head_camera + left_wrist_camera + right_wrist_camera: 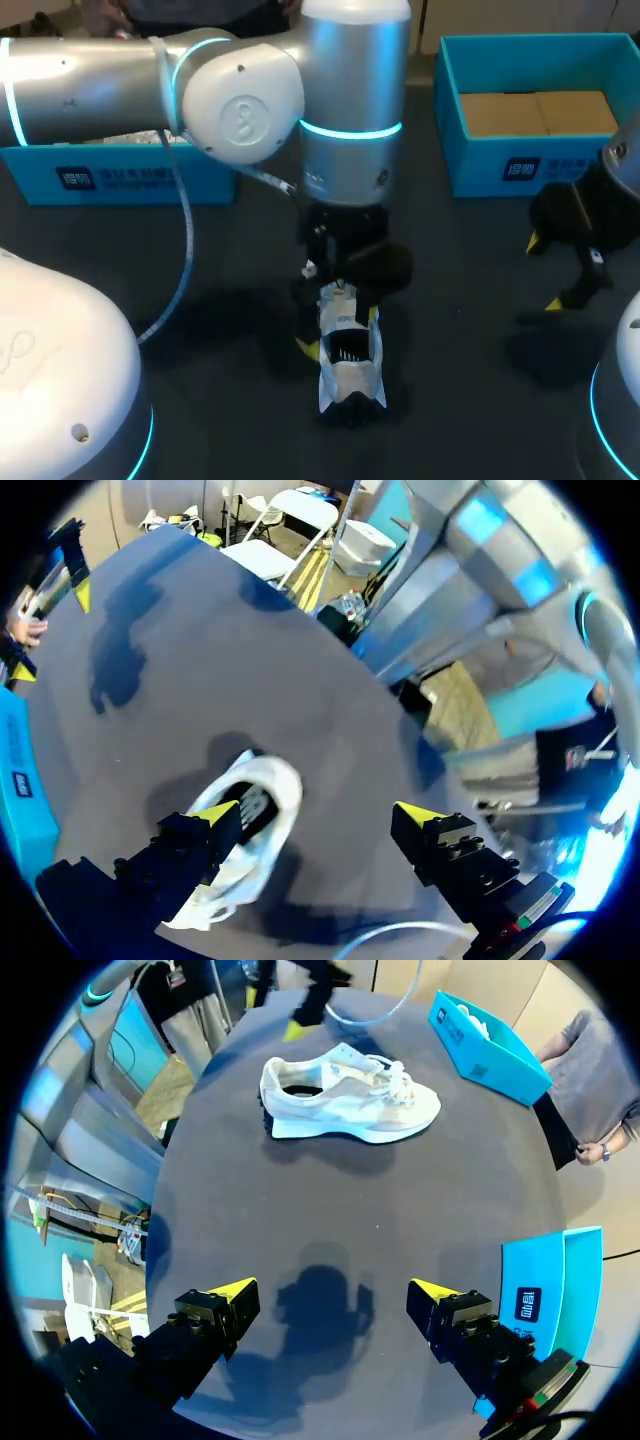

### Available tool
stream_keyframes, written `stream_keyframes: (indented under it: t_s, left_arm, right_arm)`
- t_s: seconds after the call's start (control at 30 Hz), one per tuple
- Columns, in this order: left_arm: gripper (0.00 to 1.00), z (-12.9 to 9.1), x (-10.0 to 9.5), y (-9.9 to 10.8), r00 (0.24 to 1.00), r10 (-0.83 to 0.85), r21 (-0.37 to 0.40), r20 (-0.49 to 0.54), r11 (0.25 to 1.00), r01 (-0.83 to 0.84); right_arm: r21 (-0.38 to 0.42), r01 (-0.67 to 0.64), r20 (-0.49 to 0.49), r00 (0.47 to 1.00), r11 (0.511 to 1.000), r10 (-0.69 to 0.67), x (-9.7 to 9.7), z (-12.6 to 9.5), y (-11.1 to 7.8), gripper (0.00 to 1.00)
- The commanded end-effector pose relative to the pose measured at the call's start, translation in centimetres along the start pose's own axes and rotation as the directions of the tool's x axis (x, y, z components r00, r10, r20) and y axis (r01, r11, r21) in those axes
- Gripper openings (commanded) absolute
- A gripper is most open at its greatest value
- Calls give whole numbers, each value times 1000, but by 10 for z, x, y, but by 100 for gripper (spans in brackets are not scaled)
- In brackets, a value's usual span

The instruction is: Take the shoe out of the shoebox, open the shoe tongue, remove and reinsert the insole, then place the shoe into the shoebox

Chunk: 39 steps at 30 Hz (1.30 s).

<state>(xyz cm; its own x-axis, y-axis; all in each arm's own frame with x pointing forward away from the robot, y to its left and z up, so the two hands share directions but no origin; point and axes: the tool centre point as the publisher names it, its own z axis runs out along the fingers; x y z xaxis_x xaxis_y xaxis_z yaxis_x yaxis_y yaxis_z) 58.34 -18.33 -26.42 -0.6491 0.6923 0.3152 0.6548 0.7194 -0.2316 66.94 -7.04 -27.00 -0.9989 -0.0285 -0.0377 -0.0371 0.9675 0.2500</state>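
A white sneaker (350,368) lies on the dark table near its middle, heel toward the arm's base. My left gripper (340,335) hangs open right over its heel end. In the left wrist view the sneaker (258,815) sits under one finger of the left gripper (318,815), and the other finger stands clear of it. My right gripper (545,273) stands open over bare table at the right, holding nothing. From the right wrist view the sneaker (350,1100) lies on its sole well ahead of the right gripper (335,1290). An open blue shoebox (500,165) stands at the back right.
A second blue box (120,178) stands at the back left, seen also as the blue box (490,1035) past the sneaker's toe. The near blue shoebox (550,1280) is beside my right gripper. Bare table lies between the sneaker and the right gripper.
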Motion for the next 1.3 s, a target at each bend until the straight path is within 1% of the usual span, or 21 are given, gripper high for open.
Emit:
stream_keyframes:
  t_s: [0.03, 0.3, 0.33, 0.37, 0.4, 0.5, 0.57, 0.6, 0.63, 0.7, 0.77, 0.83, 0.87, 0.9, 0.93, 1.03, 1.13, 1.3]
  left_arm:
    - [100, -2, 0, -12, 1000, -23, -48, -18, 999, 22]
    - [100, -2, 0, -12, 1000, -23, -48, -18, 999, 22]
    - [100, -1, -1, -10, 996, -86, -17, -13, 996, 86]
    - [100, 3, 1, -10, 994, -110, -28, 21, 993, 111]
    - [100, 7, 2, -10, 983, -182, 8, 32, 983, 181]
    - [100, 20, 4, -15, 952, -291, -16, 90, 956, 294]
    - [100, 27, 5, -20, 937, -326, -16, 124, 944, 331]
    - [100, 27, 5, -20, 937, -326, -16, 124, 944, 331]
    - [100, 33, 4, -24, 919, -363, -28, 151, 928, 371]
    - [100, 43, 3, -27, 899, -406, -31, 167, 909, 416]
    - [100, 49, 3, -28, 877, -437, -31, 199, 892, 451]
    - [100, 53, 3, -27, 883, -429, -27, 191, 897, 441]
    - [100, 56, 2, -25, 867, -451, -32, 213, 883, 467]
    - [100, 57, 1, -24, 871, -446, -30, 208, 887, 461]
    - [100, 58, 2, -22, 867, -451, -13, 213, 886, 464]
    - [100, 60, 0, -17, 857, -460, -2, 234, 881, 473]
    - [100, 60, -2, -15, 838, -471, -12, 275, 870, 493]
    - [100, 61, -6, -13, 816, -497, -27, 294, 849, 527]
  right_arm:
    - [1, 1, 1, 1000, 1000, -1, 1, 1, 0, 100]
    - [1, 1, 1, 1000, 1000, -1, 1, 1, 0, 100]
    - [1, 1, 1, 1000, 1000, -1, 1, 1, 0, 100]
    - [1, 1, 1, 1000, 1000, -1, 1, 1, 0, 100]
    - [1, 1, 1, 1000, 1000, -1, 1, 1, 0, 100]
    - [1, 1, 1, 1000, 1000, -1, 1, 1, 0, 100]
    - [1, 1, 1, 1000, 1000, -1, 1, 1, 0, 100]
    - [1, 1, 1, 1000, 1000, -1, 1, 1, 0, 100]
    - [1, 1, 1, 1000, 1000, -1, 1, 1, 0, 100]
    - [1, 1, 1, 1000, 1000, -1, 1, 1, 0, 100]
    - [1, 1, 1, 1000, 1000, -1, 1, 1, 0, 100]
    - [1, 1, 1, 1000, 1000, -1, 1, 1, 0, 100]
    - [1, 1, 1, 1000, 1000, -1, 1, 1, 0, 100]
    - [1, 1, 1, 1000, 1000, -1, 1, 1, 0, 100]
    - [1, 1, 1, 1000, 1000, -1, 1, 1, 0, 100]
    - [1, 1, 1, 1000, 1000, -1, 1, 1, 0, 100]
    - [1, 1, 1, 1000, 1000, -1, 1, 1, 0, 100]
    - [1, 1, 1, 1000, 1000, -1, 1, 1, 0, 100]
